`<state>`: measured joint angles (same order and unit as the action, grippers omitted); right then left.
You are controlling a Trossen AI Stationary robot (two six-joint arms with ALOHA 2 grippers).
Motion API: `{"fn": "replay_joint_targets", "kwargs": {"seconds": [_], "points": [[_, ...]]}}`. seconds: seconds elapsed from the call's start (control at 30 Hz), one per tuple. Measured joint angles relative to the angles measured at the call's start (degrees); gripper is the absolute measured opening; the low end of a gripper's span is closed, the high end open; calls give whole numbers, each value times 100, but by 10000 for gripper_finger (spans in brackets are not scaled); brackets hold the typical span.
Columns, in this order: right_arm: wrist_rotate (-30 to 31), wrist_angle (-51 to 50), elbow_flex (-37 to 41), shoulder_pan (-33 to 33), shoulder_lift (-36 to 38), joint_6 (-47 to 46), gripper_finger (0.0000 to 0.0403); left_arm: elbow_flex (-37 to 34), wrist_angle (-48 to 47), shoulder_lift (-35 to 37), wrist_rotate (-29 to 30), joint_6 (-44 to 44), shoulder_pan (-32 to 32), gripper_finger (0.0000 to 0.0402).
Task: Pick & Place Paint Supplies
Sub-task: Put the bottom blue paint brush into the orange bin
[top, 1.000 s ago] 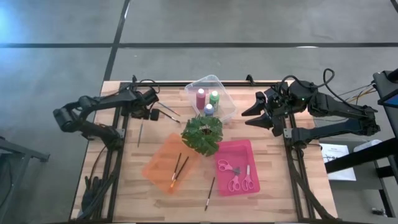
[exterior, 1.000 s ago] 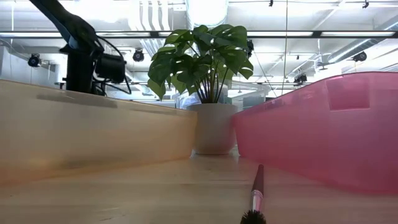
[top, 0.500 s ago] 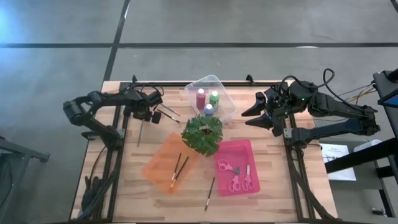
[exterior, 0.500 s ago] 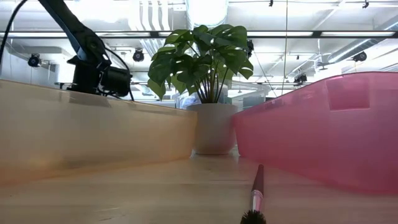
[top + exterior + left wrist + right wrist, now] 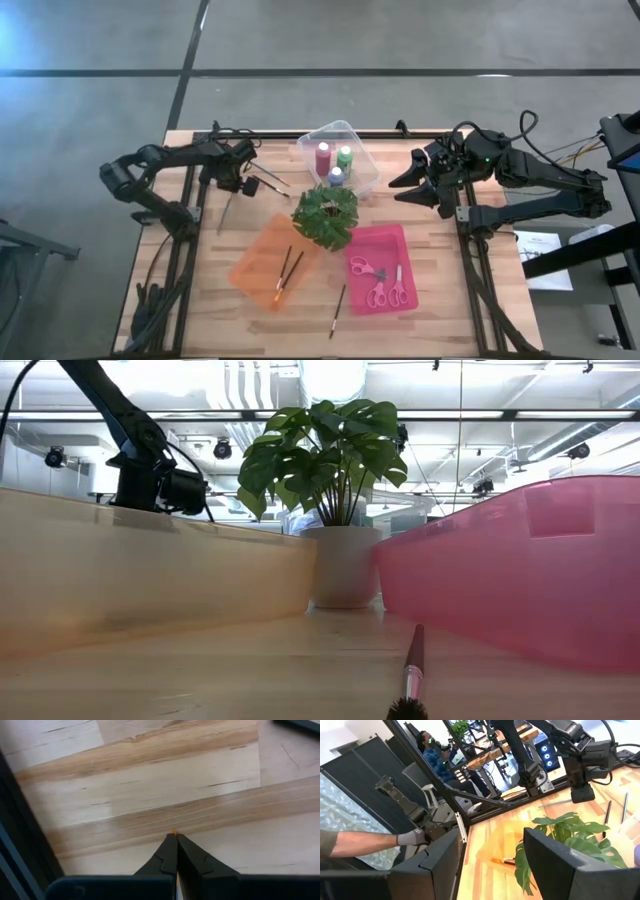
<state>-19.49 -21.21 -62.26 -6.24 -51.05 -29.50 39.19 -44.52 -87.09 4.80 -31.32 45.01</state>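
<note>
My left gripper [image 5: 237,190] [image 5: 175,836] is over the table's far-left part, shut on the far end of a thin dark paintbrush [image 5: 228,212] that runs toward the near edge. Two more brushes [image 5: 272,182] lie beside the clear bin [image 5: 362,172], which holds the maroon [image 5: 322,157], green [image 5: 344,156] and blue-purple [image 5: 335,176] bottles. Two brushes [image 5: 288,268] lie in the orange tray [image 5: 255,268]. Pink-handled scissors [image 5: 380,282] lie in the pink tray [image 5: 400,240]. One brush [image 5: 338,310] [image 5: 412,665] lies on the table near the front. My right gripper [image 5: 403,188] [image 5: 490,855] hovers open at the far right. My left gripper pinches the paintbrush's far end between its two shut fingertips, coming from above. The wrist view shows only a small orange bit [image 5: 174,833] at the pinch; the fingers hide the rest. I cannot tell whether the brush's other end [image 5: 221,231] is off the table.
A potted leafy plant [image 5: 325,215] [image 5: 343,565] stands mid-table between the clear bin and the two trays. Black frame rails run along both table sides. Bare wood lies at the near-left corner. A person sits in the room beyond, in the right wrist view.
My left gripper has come down, onto the far end of the paintbrush. That end of the brush has shifted a little to the right, so the brush now slants. The right arm has kept still.
</note>
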Motion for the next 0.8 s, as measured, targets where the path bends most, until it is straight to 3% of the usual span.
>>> {"fn": "replay_joint_targets", "kwargs": {"seconds": [0.17,0.37,0.63,0.8], "points": [[-5,1,0,1,0,-13,212,24,34,166,-268,2,9,3],[-31,4,0,90,4,-7,212,78,736,1039,-1386,-217,-24,2],[-26,6,2,199,4,96,212,93,1257,2360,-1799,-474,-262,1],[-20,6,2,199,4,205,212,91,1633,2920,-1840,-827,-787,0]]}}
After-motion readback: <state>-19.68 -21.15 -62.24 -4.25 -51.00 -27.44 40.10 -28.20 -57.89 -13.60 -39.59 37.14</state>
